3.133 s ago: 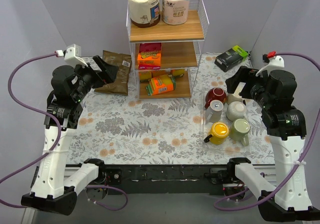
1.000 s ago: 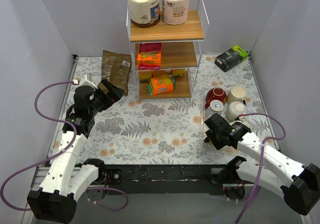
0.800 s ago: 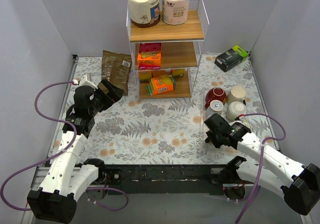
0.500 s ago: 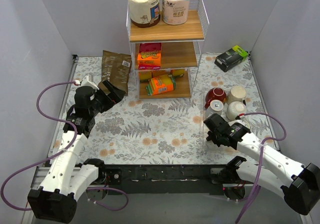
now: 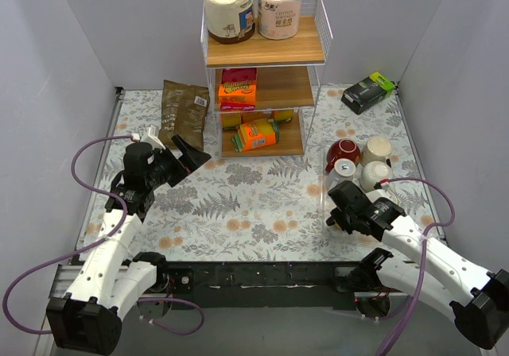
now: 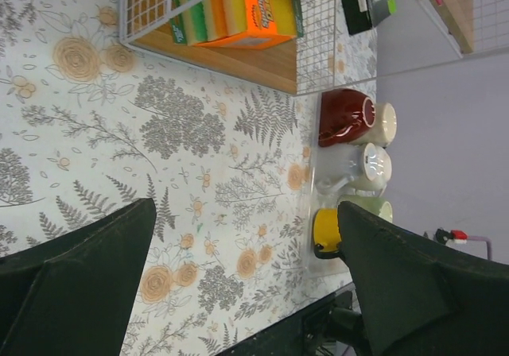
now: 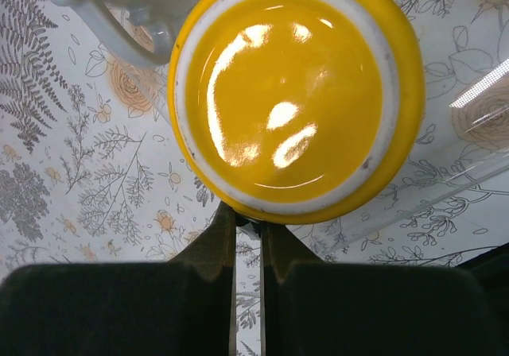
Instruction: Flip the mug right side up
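The yellow mug stands upside down in the right wrist view, with its glossy base and white foot ring facing the camera. My right gripper is shut at the mug's near rim, its fingers pinched on the dark handle tucked under that edge. From above, the right gripper covers the mug at the clear tray's front left corner. The left wrist view shows the yellow mug far off past the fingers. My left gripper hangs open over the left side of the table, holding nothing.
A clear tray holds other mugs: red, cream and white, with a pale mug handle right beside the yellow one. A wire shelf rack stands at the back, with a brown bag to its left.
My right gripper has closed on the yellow mug's handle. The left arm has swung a little to the right, still open.
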### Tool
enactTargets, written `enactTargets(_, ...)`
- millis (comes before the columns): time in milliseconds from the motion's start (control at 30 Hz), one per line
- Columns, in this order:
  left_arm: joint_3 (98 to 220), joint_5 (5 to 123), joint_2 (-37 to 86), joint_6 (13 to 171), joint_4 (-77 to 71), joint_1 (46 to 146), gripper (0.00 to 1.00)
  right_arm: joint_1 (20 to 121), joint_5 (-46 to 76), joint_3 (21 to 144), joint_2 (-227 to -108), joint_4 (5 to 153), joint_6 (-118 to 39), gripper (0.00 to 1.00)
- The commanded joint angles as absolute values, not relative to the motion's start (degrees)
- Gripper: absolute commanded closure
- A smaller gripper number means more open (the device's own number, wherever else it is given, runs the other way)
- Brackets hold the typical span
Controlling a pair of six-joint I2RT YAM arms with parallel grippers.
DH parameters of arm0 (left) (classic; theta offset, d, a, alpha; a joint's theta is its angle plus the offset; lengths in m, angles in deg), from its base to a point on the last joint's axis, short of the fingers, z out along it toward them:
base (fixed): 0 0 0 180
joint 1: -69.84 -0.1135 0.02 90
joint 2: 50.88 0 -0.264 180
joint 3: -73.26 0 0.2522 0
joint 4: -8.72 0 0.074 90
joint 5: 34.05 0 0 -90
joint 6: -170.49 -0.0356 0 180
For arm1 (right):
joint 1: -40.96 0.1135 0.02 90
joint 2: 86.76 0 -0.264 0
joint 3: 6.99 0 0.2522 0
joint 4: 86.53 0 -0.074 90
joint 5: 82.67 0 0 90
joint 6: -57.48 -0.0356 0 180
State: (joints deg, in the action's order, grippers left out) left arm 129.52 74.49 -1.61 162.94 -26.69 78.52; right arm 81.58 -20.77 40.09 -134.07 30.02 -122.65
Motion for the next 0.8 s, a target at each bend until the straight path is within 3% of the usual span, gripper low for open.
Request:
enactTargets(0, 128.24, 81.07, -3.16, 164.34, -22.54, 78.19, 0.02, 81.83, -21.67, 44.56, -132.12, 29.35, -119.53, 0.99)
enactTargets(367, 116.56, 97.69, -5.79, 176.02, -3.49, 79.24, 0.02, 81.83, -15.1, 52.21, -130.0, 35.76, -109.61, 0.99)
enactTargets(767, 111.28, 102.54, -4.57, 189.01, 20.42, 86.79, 0.02, 82.09, 1.95, 51.43, -130.62, 67.47, -95.99, 0.99)
